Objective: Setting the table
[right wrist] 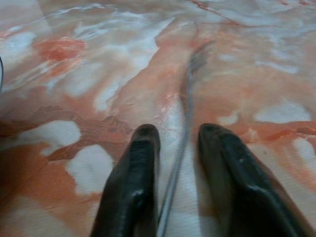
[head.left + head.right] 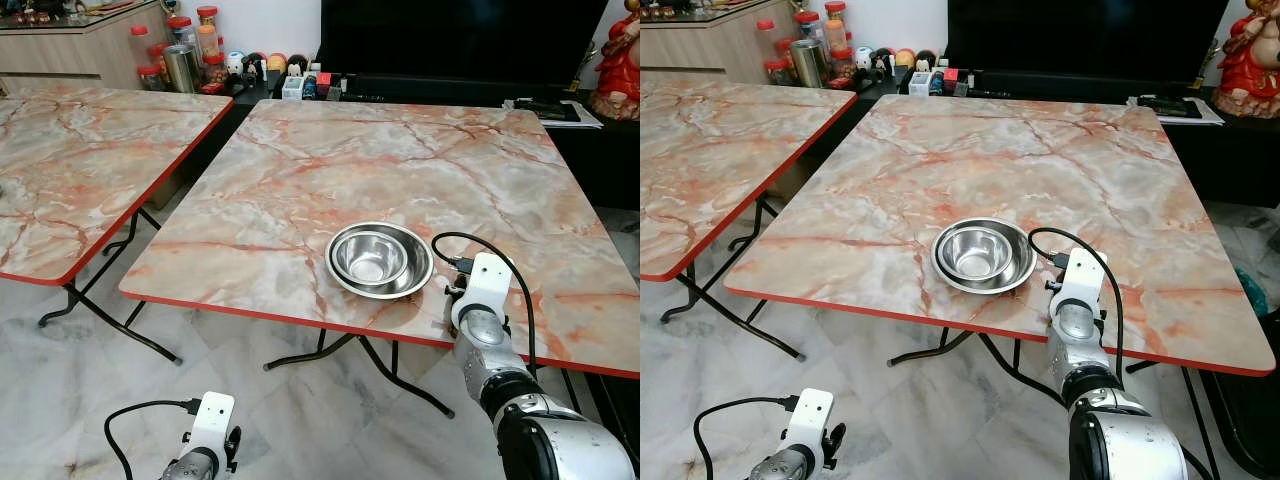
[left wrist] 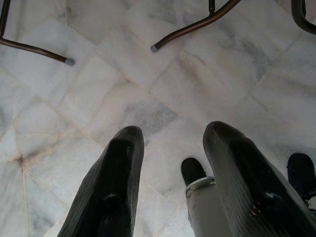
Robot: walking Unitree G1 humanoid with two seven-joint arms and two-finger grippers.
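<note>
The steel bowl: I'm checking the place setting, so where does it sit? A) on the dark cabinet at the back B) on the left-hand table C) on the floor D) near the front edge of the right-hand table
D: the steel bowl stands upright near the red front edge of the right-hand table, just left of the right gripper.

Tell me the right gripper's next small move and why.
Probably ease the right gripper up and back off the table. The bowl sits flat on the marble table near its front edge, and the open fingers straddle what looks like a thin metal utensil without pinching it, so it seems placed. The left gripper hangs idle.
</note>
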